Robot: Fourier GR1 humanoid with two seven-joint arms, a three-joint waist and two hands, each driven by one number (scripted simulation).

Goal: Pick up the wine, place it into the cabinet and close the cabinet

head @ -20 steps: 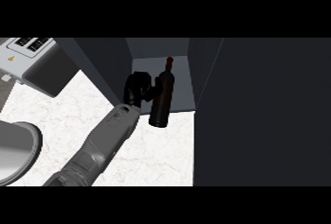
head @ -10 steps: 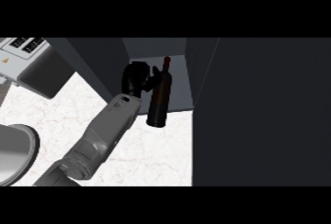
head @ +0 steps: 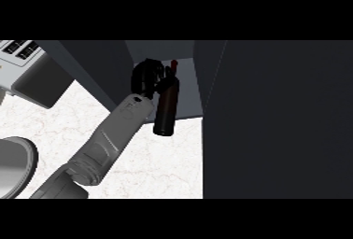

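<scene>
The dark wine bottle [head: 165, 108] with a red cap stands slightly tilted at the mouth of the open cabinet [head: 187, 95], neck pointing inward. Its base shows just over the cabinet's front edge. My left hand [head: 146, 77] is inside the opening, on the bottle's left side, fingers curled round its shoulder and neck. The grey forearm [head: 110, 135] slants in from the lower left. My right hand shows nowhere.
The open cabinet door [head: 276, 121], a big dark panel, fills the right side. A grey appliance [head: 31, 65] sits at the top left. A round grey plate [head: 14, 168] lies at the left edge. White marble counter [head: 162, 163] spreads below the cabinet.
My left arm has pushed farther forward, the bottle staying at about the same depth in the cabinet opening. The hand now sits higher on the bottle, near its neck.
</scene>
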